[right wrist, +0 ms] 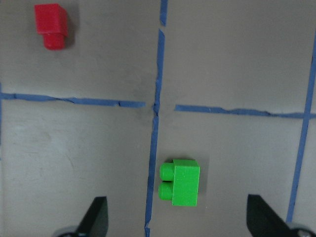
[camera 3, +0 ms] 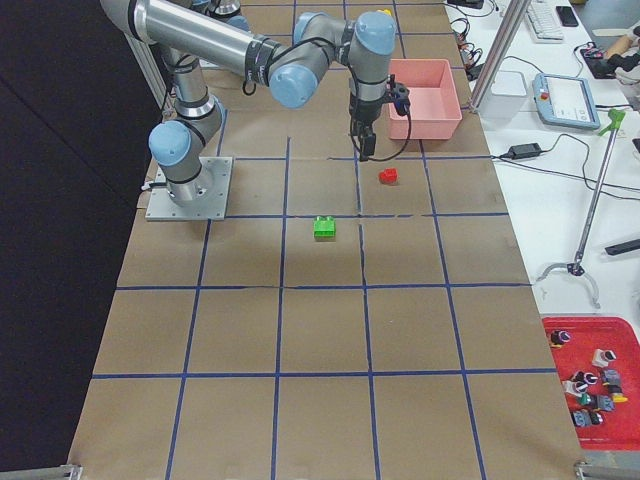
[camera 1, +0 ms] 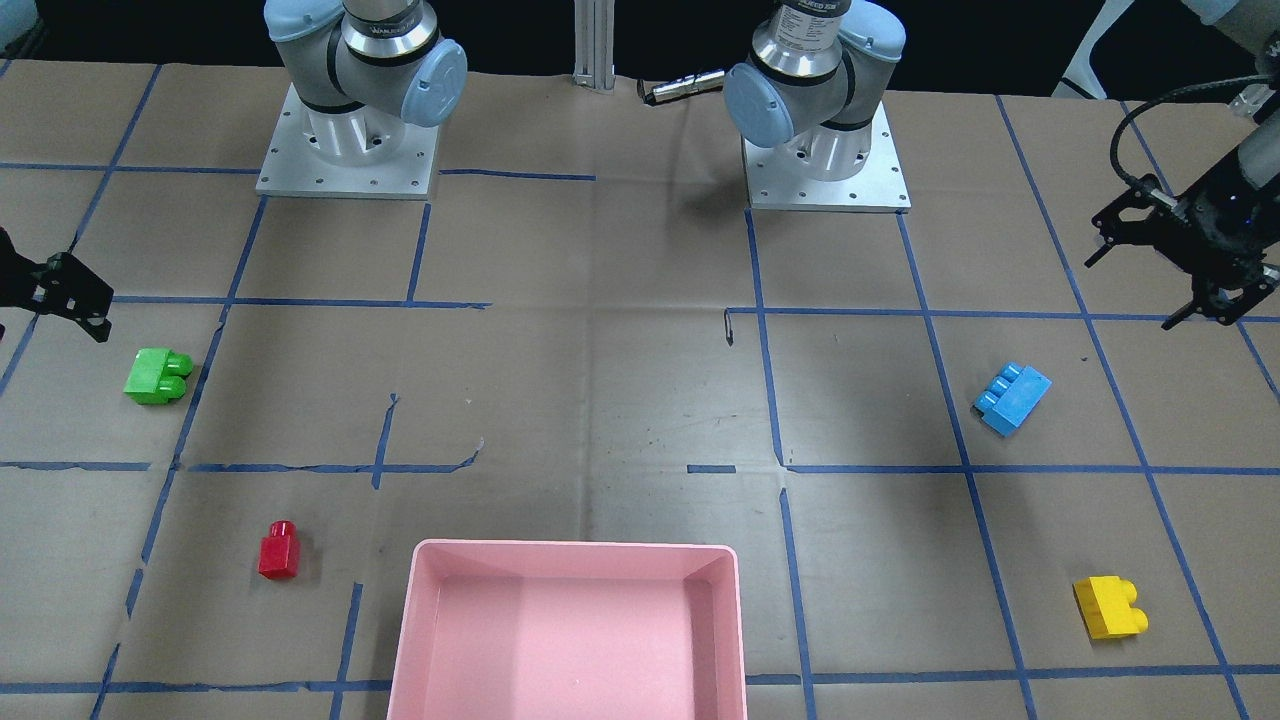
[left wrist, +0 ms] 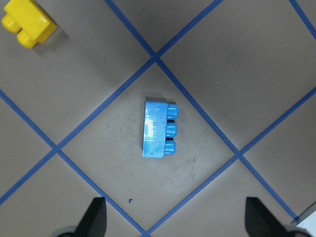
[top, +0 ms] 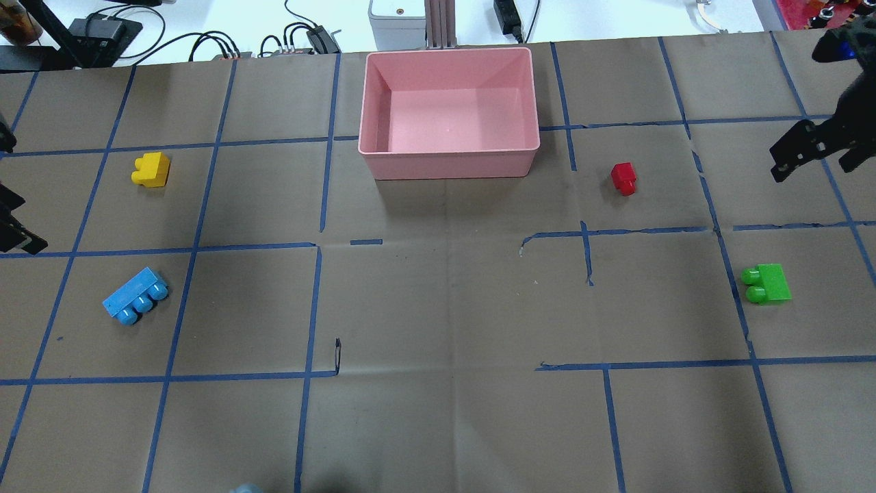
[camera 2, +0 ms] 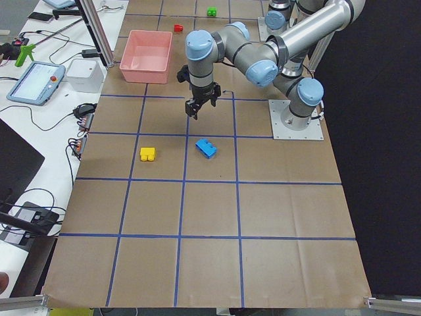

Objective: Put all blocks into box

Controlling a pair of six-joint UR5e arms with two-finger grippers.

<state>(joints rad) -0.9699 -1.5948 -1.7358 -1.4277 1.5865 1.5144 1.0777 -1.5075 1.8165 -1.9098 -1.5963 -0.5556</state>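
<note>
The pink box (top: 448,161) stands empty at the table's far middle. All the blocks lie on the paper outside it. My left gripper (left wrist: 175,217) is open and empty, hovering high over the blue block (left wrist: 159,128); the yellow block (left wrist: 28,22) lies farther off. My right gripper (right wrist: 177,217) is open and empty, high over the green block (right wrist: 180,182); the red block (right wrist: 51,25) lies beyond it. In the overhead view, yellow (top: 151,170) and blue (top: 135,296) are on the left, and red (top: 623,179) and green (top: 766,283) on the right.
Brown paper with blue tape lines (top: 438,308) covers the table. The two arm bases (camera 1: 348,150) stand at the robot's side. Cables and devices (top: 205,41) lie past the table's far edge behind the box.
</note>
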